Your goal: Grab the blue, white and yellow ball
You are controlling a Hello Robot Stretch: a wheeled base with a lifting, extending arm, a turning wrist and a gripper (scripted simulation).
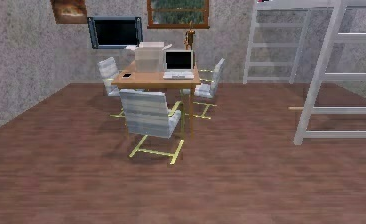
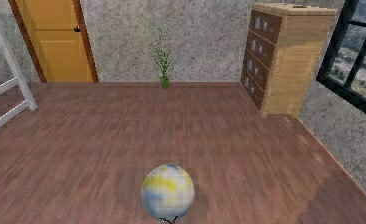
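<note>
A ball [image 2: 168, 190] patterned in blue, white and yellow sits low in the arm side view, just left of the middle, with brown wooden floor behind it. Thin dark lines that look like my gripper's [image 2: 168, 216] fingers stick out from under the ball at the bottom edge. The gripper's body and the arm are hidden. I cannot tell whether the gripper holds the ball or whether the ball rests on the floor.
In the arm side view, an orange door [image 2: 55, 40] is at the back left, a small plant [image 2: 164, 62] by the far wall and a wooden dresser [image 2: 286, 58] on the right. In the forward view, a table [image 1: 157, 78] with chairs and a laptop stands ahead, and a white ladder frame [image 1: 331, 70] stands on the right.
</note>
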